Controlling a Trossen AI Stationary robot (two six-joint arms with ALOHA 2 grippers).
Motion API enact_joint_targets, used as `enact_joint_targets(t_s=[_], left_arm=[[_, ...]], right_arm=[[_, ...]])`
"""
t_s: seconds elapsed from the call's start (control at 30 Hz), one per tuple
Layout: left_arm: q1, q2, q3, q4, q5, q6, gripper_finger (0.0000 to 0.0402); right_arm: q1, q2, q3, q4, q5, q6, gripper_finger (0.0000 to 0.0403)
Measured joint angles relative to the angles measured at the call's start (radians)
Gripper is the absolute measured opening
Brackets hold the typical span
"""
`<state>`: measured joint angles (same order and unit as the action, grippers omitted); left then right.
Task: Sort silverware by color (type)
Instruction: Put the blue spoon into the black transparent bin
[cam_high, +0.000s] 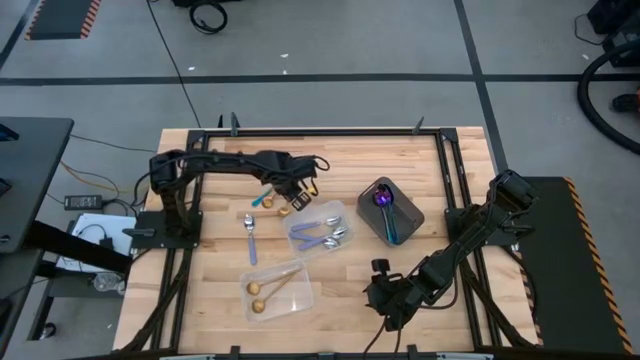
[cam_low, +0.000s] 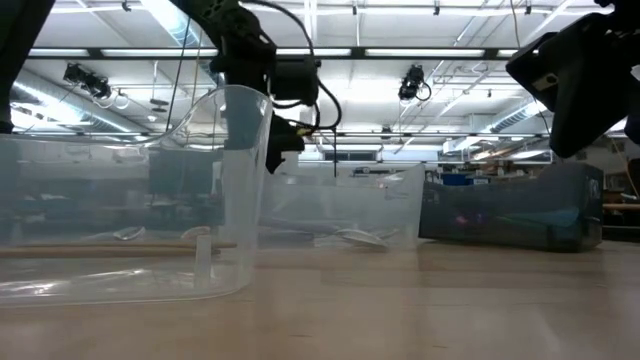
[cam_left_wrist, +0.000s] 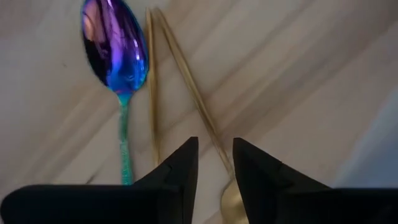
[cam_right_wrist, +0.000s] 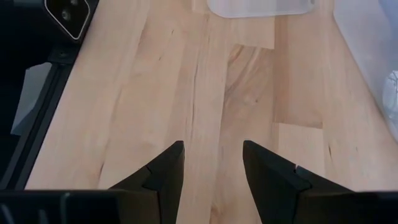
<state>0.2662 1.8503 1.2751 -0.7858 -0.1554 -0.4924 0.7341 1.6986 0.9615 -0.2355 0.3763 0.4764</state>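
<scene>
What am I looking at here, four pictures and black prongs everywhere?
Two robot arms work at a wooden table. One picture looks down from above, one looks level across the tabletop, and two come from cameras on the wrists. The left tool hangs low over loose spoons: a purple-blue spoon and thin gold handles, its prongs slightly apart and holding nothing. The right tool waits open over bare wood. Two clear trays and a dark tray already hold sorted spoons.
</scene>
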Motion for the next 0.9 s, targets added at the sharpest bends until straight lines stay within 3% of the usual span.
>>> enact_joint_targets(t_s=[0.43, 0.9], left_arm=[[0.008, 0.000, -0.137, 0.129, 0.052, -0.125, 0.0183], [-0.046, -0.006, -0.168, 0.180, 0.021, -0.156, 0.0160]], right_arm=[[0.000, 0.000, 0.000, 0.017, -0.001, -0.009, 0.0174], [0.000, 0.000, 0.000, 0.026, -0.003, -0.010, 0.0174]])
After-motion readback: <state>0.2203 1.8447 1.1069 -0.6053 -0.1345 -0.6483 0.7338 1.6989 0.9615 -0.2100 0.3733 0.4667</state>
